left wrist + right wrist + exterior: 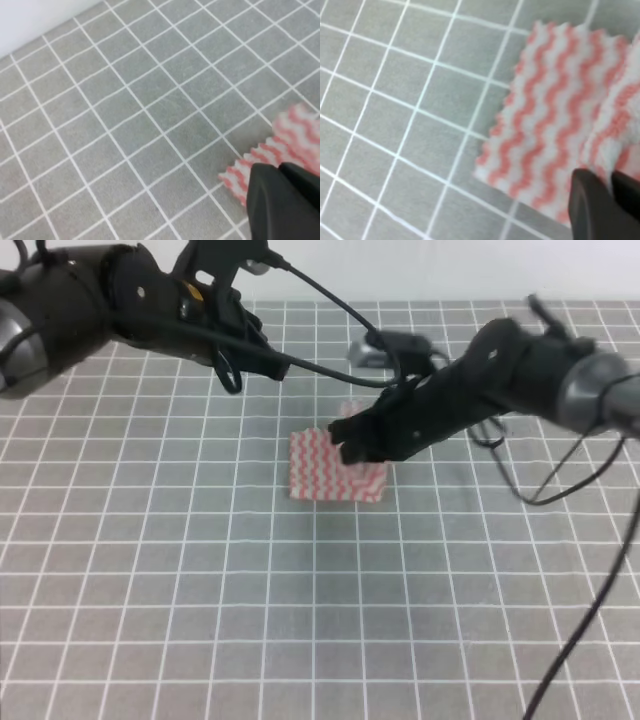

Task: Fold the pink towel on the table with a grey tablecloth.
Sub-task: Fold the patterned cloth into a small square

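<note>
From above, the right gripper covers the far right corner of the thin pink-and-white zigzag towel. The left gripper's tip stays lost behind its own dark arm; both wrist views cut the towel off.

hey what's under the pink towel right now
The pink towel lies on the table with a grey tablecloth. The right gripper covers its right part; anything beneath the cloth is hidden.
</note>
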Controlling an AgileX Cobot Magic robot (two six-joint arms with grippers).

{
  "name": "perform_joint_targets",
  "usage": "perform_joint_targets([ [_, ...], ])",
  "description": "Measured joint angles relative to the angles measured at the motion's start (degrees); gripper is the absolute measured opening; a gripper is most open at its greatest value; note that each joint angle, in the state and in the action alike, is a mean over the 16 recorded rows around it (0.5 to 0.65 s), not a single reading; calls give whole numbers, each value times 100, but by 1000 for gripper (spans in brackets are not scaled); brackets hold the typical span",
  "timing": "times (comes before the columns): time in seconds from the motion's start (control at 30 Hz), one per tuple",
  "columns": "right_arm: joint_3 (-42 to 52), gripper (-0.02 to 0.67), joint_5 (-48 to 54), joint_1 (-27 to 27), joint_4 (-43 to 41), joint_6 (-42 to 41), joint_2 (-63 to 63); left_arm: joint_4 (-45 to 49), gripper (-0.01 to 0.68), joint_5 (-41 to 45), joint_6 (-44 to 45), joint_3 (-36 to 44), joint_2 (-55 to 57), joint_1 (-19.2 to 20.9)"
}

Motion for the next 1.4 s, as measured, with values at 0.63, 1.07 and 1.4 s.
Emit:
perform_joint_targets([
  [0.63,-908,115,355,318,1013,-421,963,-7,1,535,92,0,-143,4],
  [1.07,-931,248,899,248,2214,-1563,995,15,1,797,133,0,-145,4],
  [1.4,-931,24,945,104,1976,-1594,856,23,1,1229,251,0,-181,4],
])
